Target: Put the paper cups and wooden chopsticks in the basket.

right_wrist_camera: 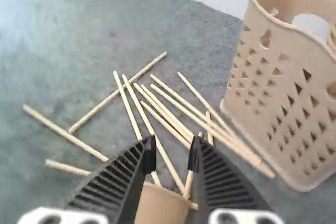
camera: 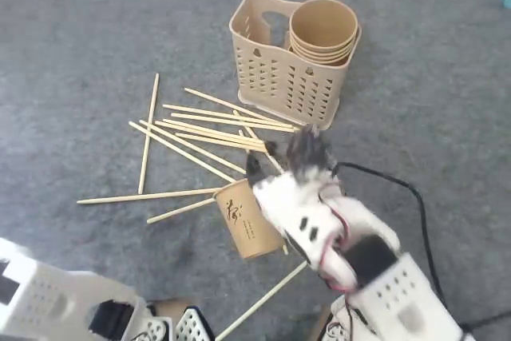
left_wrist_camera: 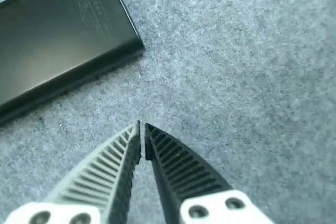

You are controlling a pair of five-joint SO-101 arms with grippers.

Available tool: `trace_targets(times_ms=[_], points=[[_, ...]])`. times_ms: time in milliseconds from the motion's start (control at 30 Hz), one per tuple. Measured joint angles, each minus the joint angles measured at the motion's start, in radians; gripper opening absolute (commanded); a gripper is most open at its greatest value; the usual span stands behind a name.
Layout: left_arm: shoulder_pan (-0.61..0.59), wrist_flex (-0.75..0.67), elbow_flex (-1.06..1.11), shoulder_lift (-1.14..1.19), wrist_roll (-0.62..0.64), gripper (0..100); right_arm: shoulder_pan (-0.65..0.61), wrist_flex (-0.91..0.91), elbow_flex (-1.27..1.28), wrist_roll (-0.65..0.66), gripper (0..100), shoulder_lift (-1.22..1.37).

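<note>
A beige slotted basket (camera: 271,69) stands at the back and holds a stack of paper cups (camera: 323,31). One more paper cup (camera: 246,220) lies on its side on the grey carpet, and several wooden chopsticks (camera: 209,129) are scattered in front of the basket. My right gripper (right_wrist_camera: 171,150) is open just above the chopsticks (right_wrist_camera: 157,114). The lying cup's rim (right_wrist_camera: 160,205) shows low between its fingers, and the basket (right_wrist_camera: 286,103) is off to one side. In the high view the right gripper (camera: 279,157) hangs beside the lying cup. My left gripper (left_wrist_camera: 143,129) is shut on nothing over bare carpet.
A flat black slab (left_wrist_camera: 58,35) lies on the carpet close to the left gripper. The left arm (camera: 56,301) sits at the near left corner. A black cable (camera: 407,193) trails from the right arm. One chopstick (camera: 263,297) lies near the arm bases.
</note>
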Motion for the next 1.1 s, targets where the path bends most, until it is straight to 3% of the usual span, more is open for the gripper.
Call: trace_targets(times_ms=[133,300,500,600,700,833,1100], points=[[0.000,0.000,0.000,0.000,-0.002,2,0.054,-0.005,-0.133,-0.204,19.1,0.235],[0.000,0.000,0.000,0.000,0.002,2,0.098,0.049,-0.293,-0.356,19.1,0.569],[0.012,-0.014,0.009,0.000,0.002,2,0.091,0.055,-0.460,-0.376,13.0,0.887],[0.026,-0.052,0.046,0.000,0.002,2,0.057,0.055,-0.499,-0.373,3.8,0.987],[0.032,-0.075,0.060,0.000,-0.002,2,0.051,0.078,-0.503,-0.310,1.7,1.034],[0.034,-0.080,0.060,0.000,0.002,2,0.048,0.203,-0.508,-0.120,0.9,1.037],[0.048,-0.080,0.060,0.000,0.002,2,0.048,0.663,-0.692,0.144,0.9,1.039]])
